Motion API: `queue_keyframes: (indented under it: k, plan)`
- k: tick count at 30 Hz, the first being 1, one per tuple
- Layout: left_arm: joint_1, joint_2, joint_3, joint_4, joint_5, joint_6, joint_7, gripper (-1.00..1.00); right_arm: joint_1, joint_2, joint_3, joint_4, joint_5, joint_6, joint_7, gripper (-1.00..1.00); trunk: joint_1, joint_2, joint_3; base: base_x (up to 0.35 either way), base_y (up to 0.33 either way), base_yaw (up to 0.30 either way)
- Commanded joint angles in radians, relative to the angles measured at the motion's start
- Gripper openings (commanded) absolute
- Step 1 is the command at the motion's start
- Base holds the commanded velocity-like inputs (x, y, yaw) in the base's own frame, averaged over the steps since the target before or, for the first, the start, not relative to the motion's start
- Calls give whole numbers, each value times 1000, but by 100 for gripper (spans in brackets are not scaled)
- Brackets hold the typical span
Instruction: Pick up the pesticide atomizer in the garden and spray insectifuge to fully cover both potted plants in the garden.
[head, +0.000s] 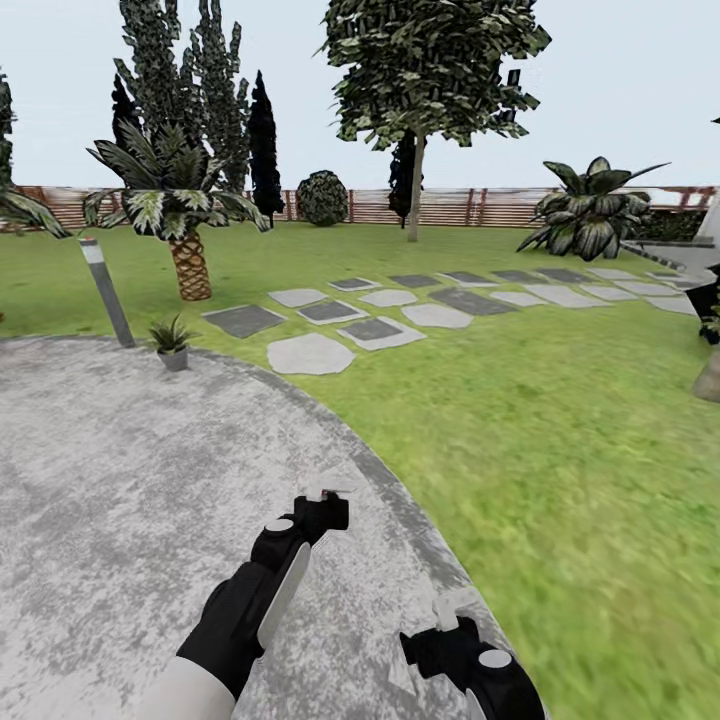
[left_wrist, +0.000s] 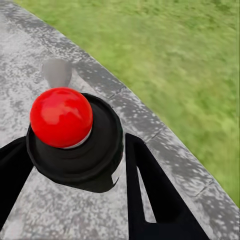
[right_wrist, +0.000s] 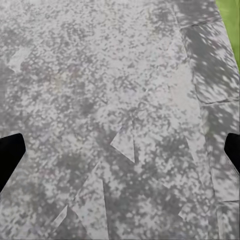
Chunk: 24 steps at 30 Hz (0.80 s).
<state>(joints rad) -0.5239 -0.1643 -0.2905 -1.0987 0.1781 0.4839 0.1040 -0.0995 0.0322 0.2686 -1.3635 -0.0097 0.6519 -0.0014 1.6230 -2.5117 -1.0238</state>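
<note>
1. Pesticide atomizer (left_wrist: 75, 137) is seen in the left wrist view clamped between the two black fingers (left_wrist: 155, 200) of the left gripper (head: 322, 497), its dark body and red dot facing the camera; in the head view only a small white piece — probably the trigger head — is made out at the tip of that gripper.
2. One potted plant (head: 172, 340) is seen standing at the far edge of the paved patio (head: 120, 470), just beside the grey lamp post (head: 107, 290) and well apart from both arms.
3. From the held bottle, that plant lies ahead and to the left, across open paving; the left arm, carrying the sprayer, is judged the nearer as well as the only one fit for spraying.
4. The bottle's long axis is roughly in line with the fingers, so the nozzle's heading relative to the plant cannot be settled from these views.
5. The right gripper (head: 450, 612) is held low over the patio near its curved border, its fingers spread wide with nothing between them.
6. A closer approach toward the plant is judged necessary before any spray could reach the leaves — the gap is too wide at present.
</note>
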Motion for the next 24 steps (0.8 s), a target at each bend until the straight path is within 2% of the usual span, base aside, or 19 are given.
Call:
queue_keyframes:
  k: [1,21,23,24]
  plan:
    - [-1,0,-2,-1,11,4,9,-100,0,0,0,-1,-1,5,0,100,0,0,-2,336,0,250]
    - [-1,-1,-2,1,12,5,9,-100,0,-1,0,-2,5,5,-1,100,0,0,-14,336,7,248]
    - [-1,-1,-2,1,21,5,8,-100,0,-1,0,-1,7,5,-2,100,0,0,-15,336,95,245]
    - [-1,-1,-2,2,36,5,9,-100,0,-1,0,-1,7,5,-2,100,0,0,-16,328,129,245]
